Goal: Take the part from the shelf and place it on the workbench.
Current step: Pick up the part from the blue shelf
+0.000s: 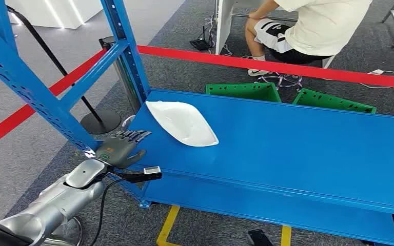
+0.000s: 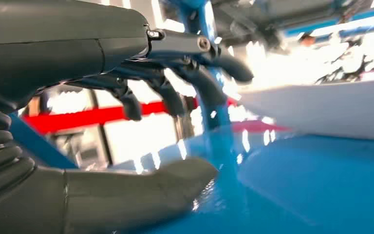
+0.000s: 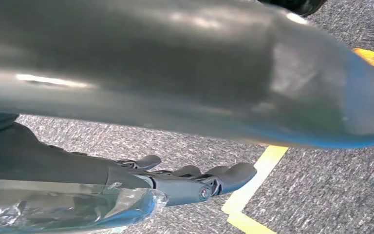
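Grey left hand (image 1: 122, 148) hovers open beside white part (image 1: 182, 123).

A red barrier tape (image 1: 267, 65) runs across the upper half of the head view, from the left edge up to a post and on to the right edge. At lower left of that post stands a black round base (image 1: 100, 122) with a dark pole slanting up to the left. At top right a person (image 1: 308, 28) in a pale shirt and dark shorts sits beside a white desk leg. Two green crates (image 1: 243, 91) sit on the grey carpet at upper centre. Yellow floor tape (image 1: 167, 227) shows at the bottom.
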`<state>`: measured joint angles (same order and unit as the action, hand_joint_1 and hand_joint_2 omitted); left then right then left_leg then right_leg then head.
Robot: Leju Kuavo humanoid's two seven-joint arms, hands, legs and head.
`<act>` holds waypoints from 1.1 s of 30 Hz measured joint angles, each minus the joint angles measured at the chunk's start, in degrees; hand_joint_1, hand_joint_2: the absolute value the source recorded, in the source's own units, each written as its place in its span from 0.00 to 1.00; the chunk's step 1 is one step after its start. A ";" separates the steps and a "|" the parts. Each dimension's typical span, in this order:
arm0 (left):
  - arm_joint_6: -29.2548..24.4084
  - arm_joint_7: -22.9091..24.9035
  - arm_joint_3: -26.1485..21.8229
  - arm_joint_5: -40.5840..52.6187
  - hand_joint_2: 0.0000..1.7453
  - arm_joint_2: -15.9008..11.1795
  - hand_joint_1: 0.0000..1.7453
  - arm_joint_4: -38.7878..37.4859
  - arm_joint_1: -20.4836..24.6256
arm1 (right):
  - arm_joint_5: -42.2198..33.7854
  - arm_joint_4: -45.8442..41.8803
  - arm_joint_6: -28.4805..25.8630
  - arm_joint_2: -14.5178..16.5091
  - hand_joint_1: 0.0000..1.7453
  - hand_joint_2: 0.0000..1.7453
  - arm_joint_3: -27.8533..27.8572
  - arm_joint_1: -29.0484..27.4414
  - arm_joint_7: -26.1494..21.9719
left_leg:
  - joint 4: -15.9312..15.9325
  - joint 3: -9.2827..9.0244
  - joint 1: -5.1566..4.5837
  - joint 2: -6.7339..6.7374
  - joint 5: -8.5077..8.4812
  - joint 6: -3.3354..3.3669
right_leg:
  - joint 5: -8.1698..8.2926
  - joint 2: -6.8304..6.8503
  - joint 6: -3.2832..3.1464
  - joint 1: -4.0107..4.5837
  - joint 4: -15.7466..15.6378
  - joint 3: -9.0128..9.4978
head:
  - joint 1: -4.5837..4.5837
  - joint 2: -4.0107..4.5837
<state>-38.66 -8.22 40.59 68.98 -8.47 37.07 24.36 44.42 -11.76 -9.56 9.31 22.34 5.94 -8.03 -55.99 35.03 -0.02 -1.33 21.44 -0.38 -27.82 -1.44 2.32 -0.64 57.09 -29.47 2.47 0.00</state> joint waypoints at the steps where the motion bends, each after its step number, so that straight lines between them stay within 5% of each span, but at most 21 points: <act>1: -0.33 0.23 -0.04 0.18 0.00 -0.14 0.00 0.04 0.09 | 0.00 0.00 -0.02 0.00 0.00 0.00 0.00 -0.01 -0.04 | 0.00 0.00 0.00 0.00 0.00 0.00 | 0.00 0.00 0.00 0.00 0.00 0.00 | 0.00 0.00; 6: -1.46 2.71 -1.01 2.86 0.00 -1.25 0.00 1.41 0.37 | -0.01 0.00 -0.44 0.00 0.00 0.00 0.01 -0.36 -0.54 | 0.00 0.03 0.01 0.09 0.00 -0.01 | 0.02 -0.13 -0.02 0.00 0.00 -0.05 | 0.00 0.00; 10: -1.47 4.10 -2.35 6.74 1.00 -2.53 0.00 4.12 -0.76 | -0.16 0.00 -0.94 -0.17 0.00 0.00 0.01 -0.98 -1.16 | 0.00 0.12 0.06 0.46 0.00 -0.03 | 0.13 -0.59 -0.07 0.05 0.01 -0.20 | 0.01 0.00; 33: -1.47 3.28 -9.50 16.02 1.00 -3.97 0.00 9.27 -2.65 | -1.91 0.00 -1.37 -1.33 0.00 0.00 1.46 -0.76 -2.33 | 0.01 0.34 0.79 1.33 -0.02 -0.37 | 0.48 -1.59 -0.56 0.78 0.03 -0.81 | 0.01 0.00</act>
<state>-40.13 -4.94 31.09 85.00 -12.44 46.34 21.72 42.51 -11.76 -10.93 7.98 23.80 5.18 -10.36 -55.98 35.37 0.78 0.00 21.42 -0.75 -27.34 -3.03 1.76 0.14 57.12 -30.28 2.48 0.00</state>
